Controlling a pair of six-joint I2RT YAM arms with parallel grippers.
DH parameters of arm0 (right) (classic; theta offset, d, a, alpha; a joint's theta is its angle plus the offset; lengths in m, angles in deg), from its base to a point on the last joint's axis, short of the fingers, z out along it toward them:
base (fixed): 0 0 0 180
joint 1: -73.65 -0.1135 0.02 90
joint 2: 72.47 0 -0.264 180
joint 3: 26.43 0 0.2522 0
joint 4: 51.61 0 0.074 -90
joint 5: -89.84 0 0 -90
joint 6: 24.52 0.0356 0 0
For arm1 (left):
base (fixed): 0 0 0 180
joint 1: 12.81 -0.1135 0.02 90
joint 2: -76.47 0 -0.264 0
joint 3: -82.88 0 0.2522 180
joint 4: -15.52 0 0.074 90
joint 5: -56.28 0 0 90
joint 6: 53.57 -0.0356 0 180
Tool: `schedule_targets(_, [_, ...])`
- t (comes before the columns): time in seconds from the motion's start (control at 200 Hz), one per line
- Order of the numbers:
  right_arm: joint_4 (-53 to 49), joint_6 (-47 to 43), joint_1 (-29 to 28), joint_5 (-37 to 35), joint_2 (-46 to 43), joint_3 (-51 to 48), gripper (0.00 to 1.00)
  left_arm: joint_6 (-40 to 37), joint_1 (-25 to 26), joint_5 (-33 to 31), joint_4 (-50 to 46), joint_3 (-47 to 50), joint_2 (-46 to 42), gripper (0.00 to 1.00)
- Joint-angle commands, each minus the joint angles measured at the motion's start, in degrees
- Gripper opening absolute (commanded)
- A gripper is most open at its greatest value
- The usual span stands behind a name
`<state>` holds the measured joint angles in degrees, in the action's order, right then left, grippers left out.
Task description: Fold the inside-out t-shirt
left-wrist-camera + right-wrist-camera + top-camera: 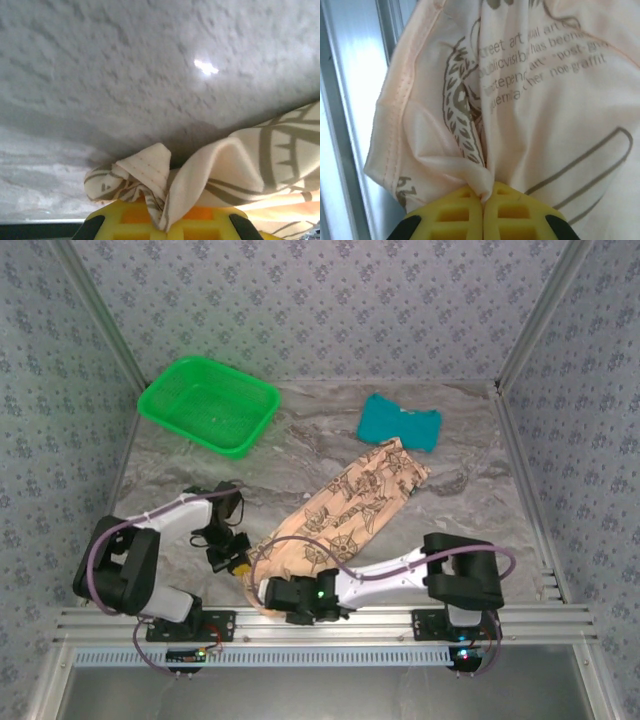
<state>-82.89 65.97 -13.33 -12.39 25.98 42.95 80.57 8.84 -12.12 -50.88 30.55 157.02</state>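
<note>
Pinching the bottom-of-frame hem of this t-shirt [350, 510], left gripper [162, 222] and right gripper [483, 200] both clamped on cloth; I reckon it's light and floppy.

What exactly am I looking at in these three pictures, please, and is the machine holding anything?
These are two robot arms bolted at the near edge of a marbled table. The wide picture comes from a fixed camera above and behind them. The two close-ups come from a small camera on each wrist. On the table lie a green basket, a folded teal garment and a printed peach t-shirt. The left tool and the right tool are both shut on the t-shirt's near end. Each close-up shows yellow fingers pinching pale cloth.
</note>
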Motion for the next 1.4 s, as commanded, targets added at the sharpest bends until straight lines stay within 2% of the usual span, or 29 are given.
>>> schedule_targets(0.0, [-1.59,0.55,0.67,5.86,-7.04,-2.69,0.01,4.72,2.03,-1.20,-8.07,-2.53,-5.83,0.00])
schedule_targets(0.125, [-0.11,1.14,2.13,13.08,-16.17,-5.84,0.01,9.95,4.88,-3.99,-17.92,-8.93,-8.85,0.00])
schedule_targets(0.185, [0.09,3.17,4.78,16.19,-20.32,-7.30,0.00,14.01,5.24,-5.58,-22.82,-12.09,-9.05,0.00])
schedule_targets(0.3, [0.44,5.30,12.24,21.23,-28.36,-10.96,0.00,20.65,8.39,-4.04,-20.76,-17.31,-9.72,0.00])
schedule_targets(0.41, [-1.47,3.98,21.47,28.11,-35.12,-13.92,0.00,25.58,11.98,-4.59,-15.29,-25.85,-5.41,0.00])
schedule_targets(0.58, [-8.58,-0.72,37.83,38.78,-42.35,-14.99,0.00,23.66,14.87,-7.39,-16.79,-45.90,9.91,0.00])
schedule_targets(0.675, [-11.16,-3.26,49.77,45.50,-42.45,-14.32,0.00,23.09,15.23,-8.55,-16.46,-55.63,18.32,0.00])
schedule_targets(0.78, [-12.00,-3.05,61.10,52.37,-38.01,-11.49,0.00,22.07,15.36,-8.36,-16.18,-66.35,27.15,0.00])
schedule_targets(0.835, [-13.29,-3.43,64.76,52.18,-35.08,-9.47,0.00,21.74,15.52,-7.74,-16.11,-72.19,31.39,0.00])
schedule_targets(1.019, [-16.62,-7.17,71.77,48.34,-28.97,-3.51,0.00,20.75,15.58,-8.48,-17.93,-89.67,43.19,0.00])
schedule_targets(1.279, [-19.36,-7.61,79.69,46.01,-25.67,1.32,0.00,24.22,15.59,-1.25,-11.52,-100.43,53.09,0.00])
schedule_targets(1.394, [-20.44,-7.91,82.98,44.94,-23.85,4.04,0.00,24.26,15.53,-1.04,-10.96,-108.99,57.92,0.00])
